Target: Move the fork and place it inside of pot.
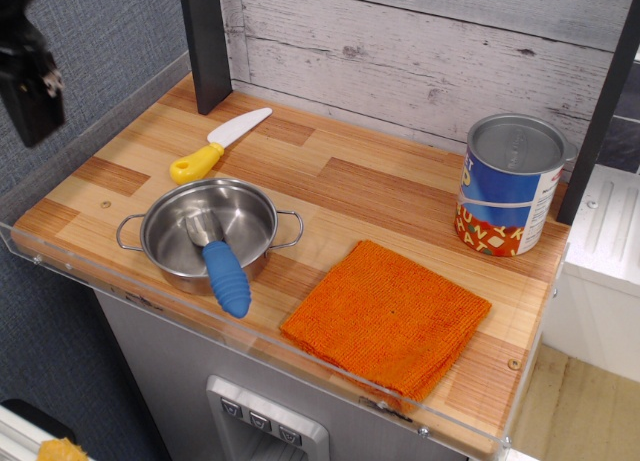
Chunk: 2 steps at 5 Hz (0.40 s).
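Note:
The fork (224,273) lies with its grey tines inside the steel pot (253,207). Its blue ribbed handle leans over the pot's front rim and sticks out toward the table's front edge. The pot stands at the front left of the wooden table. Only a dark part of my gripper (30,86) shows at the far left edge of the frame, high up and well away from the pot. It holds nothing that I can see, and its jaws are cut off by the frame.
A yellow-handled white knife (215,146) lies behind the pot. A blue-labelled tin can (508,186) stands at the back right. A folded orange cloth (388,319) lies at the front right. A black post (205,41) stands at the back left.

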Motion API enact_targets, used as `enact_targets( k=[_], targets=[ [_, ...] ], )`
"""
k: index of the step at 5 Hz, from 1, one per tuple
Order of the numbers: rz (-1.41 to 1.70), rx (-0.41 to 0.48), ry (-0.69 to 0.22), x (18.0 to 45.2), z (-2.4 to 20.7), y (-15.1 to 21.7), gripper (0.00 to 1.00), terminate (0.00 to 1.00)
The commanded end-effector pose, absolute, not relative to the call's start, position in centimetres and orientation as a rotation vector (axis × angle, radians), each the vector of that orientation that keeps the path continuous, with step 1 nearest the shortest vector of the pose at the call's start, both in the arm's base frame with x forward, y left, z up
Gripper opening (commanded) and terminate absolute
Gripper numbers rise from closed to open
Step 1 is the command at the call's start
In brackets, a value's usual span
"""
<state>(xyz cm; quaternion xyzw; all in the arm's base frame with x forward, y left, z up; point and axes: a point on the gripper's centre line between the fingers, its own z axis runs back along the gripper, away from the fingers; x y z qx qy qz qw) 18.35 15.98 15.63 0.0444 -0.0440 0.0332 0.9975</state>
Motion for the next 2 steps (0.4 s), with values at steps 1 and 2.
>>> enact_targets(
  k=[1,2],
  targets=[
    [0.073,0.091,-0.116,17.94,17.46,15.63,1.0,0.0],
    [0.073,0.091,-0.116,17.94,17.46,15.63,1.0,1.0]
  ],
)
